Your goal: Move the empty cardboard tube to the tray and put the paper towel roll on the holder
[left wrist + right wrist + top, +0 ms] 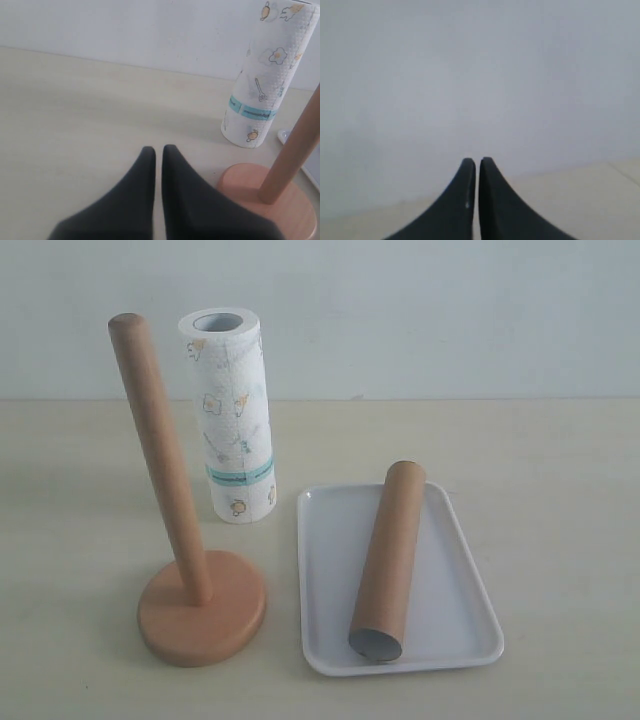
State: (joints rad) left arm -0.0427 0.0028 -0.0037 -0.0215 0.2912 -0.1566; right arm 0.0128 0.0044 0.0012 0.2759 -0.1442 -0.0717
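While the pale table (560, 460) is carrying everything, the white tray (462, 570) is lying right of centre in the exterior view, close beside the holder (200, 610). The holder is standing on its round base with its dowel looking bare and leaning slightly in this view. Just behind it, apart from the base, the paper towel roll (235, 420) is standing upright on the table with its hollow core opening upward. The empty cardboard tube (390, 555) is lying lengthwise inside the tray, its grey open end facing the camera and its far end reaching the far rim, so that half of the job is looking done.

The roll is likely going to handle as light, soft and squashy. Its embossed paper is offering good friction, but a hard squeeze risks denting it or loosening the outer sheet. Taking it around the body near the teal band seems best, leaving both core openings free for threading over the dowel's rounded top.

The left gripper (158, 152) is hovering well above the table, short of the holder, its jaws almost pressed together on nothing. The right gripper (477, 162) is facing a blank wall, likewise almost pressed together and holding nothing. Neither is showing in the exterior view.
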